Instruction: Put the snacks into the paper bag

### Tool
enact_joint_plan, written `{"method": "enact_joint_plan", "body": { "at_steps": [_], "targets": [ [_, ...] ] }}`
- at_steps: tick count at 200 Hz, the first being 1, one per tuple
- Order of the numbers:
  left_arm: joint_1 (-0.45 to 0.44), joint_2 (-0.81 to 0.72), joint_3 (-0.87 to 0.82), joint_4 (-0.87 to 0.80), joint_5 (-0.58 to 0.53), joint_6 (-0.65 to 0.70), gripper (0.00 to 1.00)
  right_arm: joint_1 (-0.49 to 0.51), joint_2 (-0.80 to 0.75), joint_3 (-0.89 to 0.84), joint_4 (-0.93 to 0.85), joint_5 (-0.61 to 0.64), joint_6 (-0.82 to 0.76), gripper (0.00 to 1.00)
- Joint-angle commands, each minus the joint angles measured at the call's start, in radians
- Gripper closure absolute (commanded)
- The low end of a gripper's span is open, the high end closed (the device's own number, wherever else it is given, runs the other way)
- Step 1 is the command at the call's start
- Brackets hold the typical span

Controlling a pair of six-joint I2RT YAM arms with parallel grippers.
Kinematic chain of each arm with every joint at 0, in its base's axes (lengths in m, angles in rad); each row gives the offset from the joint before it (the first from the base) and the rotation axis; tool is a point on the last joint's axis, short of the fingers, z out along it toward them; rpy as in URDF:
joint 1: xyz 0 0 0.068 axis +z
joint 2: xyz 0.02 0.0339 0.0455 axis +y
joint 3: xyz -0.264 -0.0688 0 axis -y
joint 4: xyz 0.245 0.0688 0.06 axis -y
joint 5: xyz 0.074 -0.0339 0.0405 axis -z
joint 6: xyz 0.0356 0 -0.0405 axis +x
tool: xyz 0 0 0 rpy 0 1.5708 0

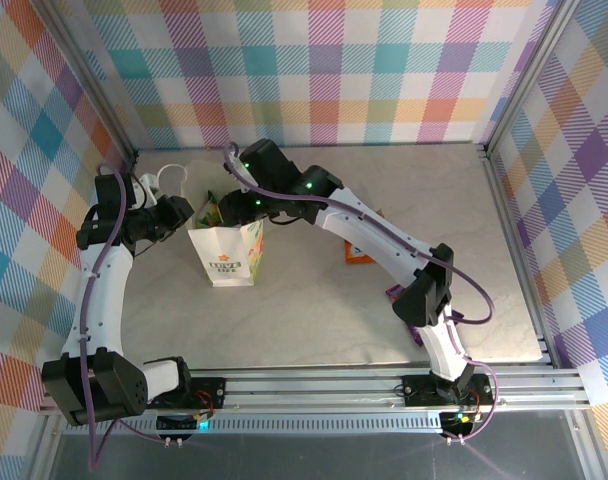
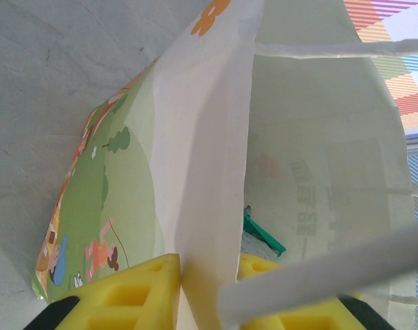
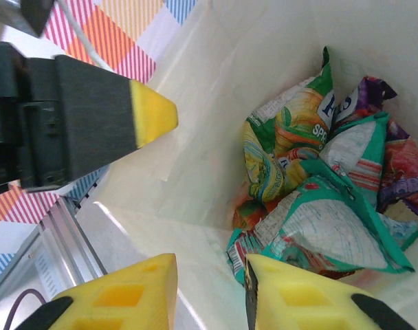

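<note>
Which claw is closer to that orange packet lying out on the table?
Right. The right gripper is over the opening of the paper bag, left of the orange packet; the left gripper pinches the bag's wall even farther left.

On my screen I see the table (image 1: 314, 330), a pale grey top with a marble-like pattern, closed on three sides by cloth walls (image 1: 324, 70) printed in pastel checks of pink, orange, blue and green. Thin metal posts (image 1: 529, 80) stand at the far corners, and a ribbed aluminium rail (image 1: 324, 380) runs along the near edge. In the left wrist view I find the same grey top at upper left and a piece of the checked cloth at upper right.
</note>
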Motion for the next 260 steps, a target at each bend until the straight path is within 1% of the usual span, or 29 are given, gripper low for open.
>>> {"method": "enact_joint_plan", "body": {
  "at_steps": [1,41,79,101,157,173,213,233,260],
  "targets": [
    [0.014,-0.018,0.003,-0.024,-0.003,0.018,0.73,0.006,-0.093,-0.026,0.032,0.01,-0.032,0.67],
    [0.014,-0.019,0.002,-0.024,-0.003,0.016,0.73,0.006,-0.137,-0.062,0.041,-0.02,-0.043,0.67],
    [0.014,-0.027,0.009,-0.034,-0.002,0.019,0.73,0.006,-0.212,-0.157,0.065,0.005,-0.062,0.66],
    [0.014,-0.029,0.019,-0.039,0.002,0.02,0.73,0.006,-0.276,-0.239,0.081,0.049,-0.078,0.65],
    [0.014,-0.032,0.059,-0.059,0.009,0.021,0.71,-0.007,-0.476,-0.497,0.111,0.222,-0.093,0.64],
    [0.014,-0.032,0.069,-0.062,0.012,0.019,0.71,-0.029,-0.534,-0.574,0.109,0.258,-0.07,0.63],
    [0.014,-0.03,0.082,-0.069,0.02,0.012,0.7,-0.121,-0.685,-0.781,0.124,0.288,0.021,0.62],
    [0.014,-0.03,0.087,-0.08,0.007,0.014,0.7,-0.178,-0.764,-0.875,0.119,0.291,0.062,0.61],
    [0.013,-0.038,0.093,-0.1,-0.021,0.023,0.7,-0.233,-0.849,-0.959,0.091,0.307,0.087,0.61]
  ]
}}
